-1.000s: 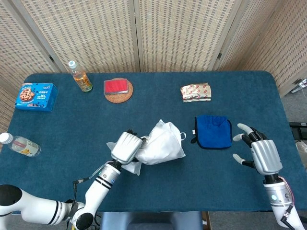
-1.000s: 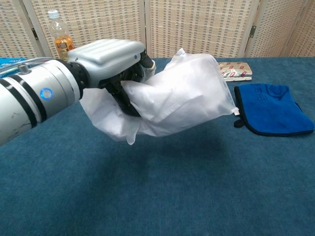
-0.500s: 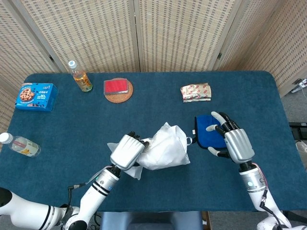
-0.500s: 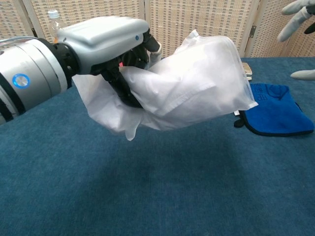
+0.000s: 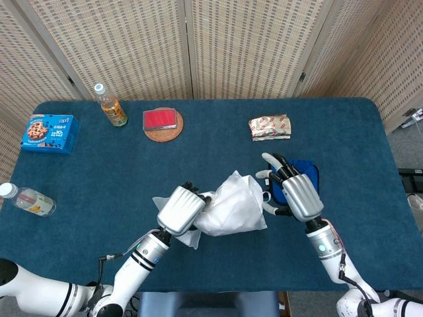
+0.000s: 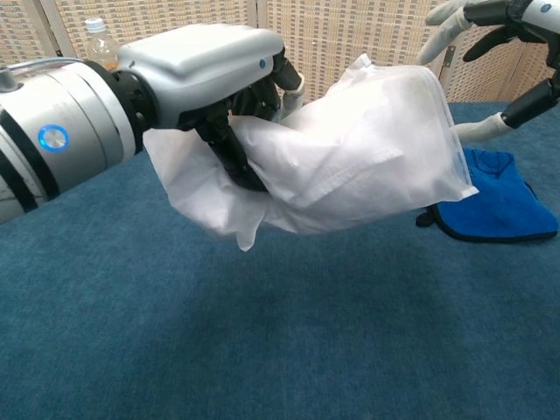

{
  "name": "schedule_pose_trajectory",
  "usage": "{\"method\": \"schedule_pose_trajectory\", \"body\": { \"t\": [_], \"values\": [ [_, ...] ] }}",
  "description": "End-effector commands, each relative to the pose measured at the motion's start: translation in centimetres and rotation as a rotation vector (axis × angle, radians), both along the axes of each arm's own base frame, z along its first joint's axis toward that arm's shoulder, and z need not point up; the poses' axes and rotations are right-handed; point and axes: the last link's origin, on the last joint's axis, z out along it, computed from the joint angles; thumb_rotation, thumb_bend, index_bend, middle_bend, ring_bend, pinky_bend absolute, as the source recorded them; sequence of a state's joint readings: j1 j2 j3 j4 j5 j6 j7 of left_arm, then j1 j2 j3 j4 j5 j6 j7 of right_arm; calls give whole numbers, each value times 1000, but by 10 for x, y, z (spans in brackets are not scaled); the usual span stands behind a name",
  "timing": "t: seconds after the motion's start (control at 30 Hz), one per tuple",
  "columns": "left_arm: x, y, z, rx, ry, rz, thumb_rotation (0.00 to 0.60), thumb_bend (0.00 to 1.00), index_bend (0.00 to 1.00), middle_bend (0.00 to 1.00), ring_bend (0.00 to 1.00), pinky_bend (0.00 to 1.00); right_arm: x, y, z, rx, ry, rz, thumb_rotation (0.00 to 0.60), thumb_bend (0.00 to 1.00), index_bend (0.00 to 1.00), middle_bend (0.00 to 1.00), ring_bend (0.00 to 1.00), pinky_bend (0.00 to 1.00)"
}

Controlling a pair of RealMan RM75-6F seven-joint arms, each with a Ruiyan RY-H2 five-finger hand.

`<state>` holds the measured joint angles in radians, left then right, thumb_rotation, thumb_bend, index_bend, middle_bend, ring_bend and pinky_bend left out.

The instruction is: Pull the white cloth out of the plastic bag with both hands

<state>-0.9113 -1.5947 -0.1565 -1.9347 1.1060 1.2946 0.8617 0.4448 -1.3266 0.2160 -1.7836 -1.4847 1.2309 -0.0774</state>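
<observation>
The plastic bag [image 5: 234, 206] with the white cloth [image 6: 350, 166] inside is held clear of the table [image 5: 99, 172], clamped at one end in the curled fingers [image 6: 278, 80] of the left hand [image 5: 180, 210]; the cloth remains wholly within the bag, and the far end of the bag hangs free beyond those fingers. Compared with one second ago, the left hand has raised the bag and carried it slightly toward the middle of the table, and its grip is unchanged. The larger change is on the other side: the right hand [image 5: 291, 191] has travelled from the table's right edge to a position just beside the free end of the bag, above the blue pouch [image 6: 490, 197]. Its fingers [image 5: 269, 160] are spread apart and hold nothing; in the chest view they stand above and behind the bag's free end. Whether a fingertip already touches the plastic cannot be told from either view. For the task, this means the reach is nearly complete and the two-handed pull has not yet begun. The next step is judged to be closing the right fingers on the cloth through the bag's opening, which is not clearly visible here, while the left fingers anchor the plastic.
</observation>
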Motion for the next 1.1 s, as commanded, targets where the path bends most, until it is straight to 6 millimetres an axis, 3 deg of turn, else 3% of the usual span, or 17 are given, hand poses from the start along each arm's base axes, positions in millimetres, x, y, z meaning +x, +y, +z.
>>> {"method": "schedule_pose_trajectory", "body": {
  "t": [0.03,0.6,1.1],
  "values": [
    [0,0,0,-1,-3,1,600,0,597,736,574,443,4,-1,-3,12,-9,5,600,0,326,67,34,217],
    [0,-1,3,-19,-37,29,600,0,597,736,574,443,17,-1,-21,62,-45,22,600,0,325,67,32,215],
    [-10,8,-1,-48,-65,113,600,0,596,736,574,443,9,11,-21,77,-43,13,600,0,326,67,32,214]
  ]
}}
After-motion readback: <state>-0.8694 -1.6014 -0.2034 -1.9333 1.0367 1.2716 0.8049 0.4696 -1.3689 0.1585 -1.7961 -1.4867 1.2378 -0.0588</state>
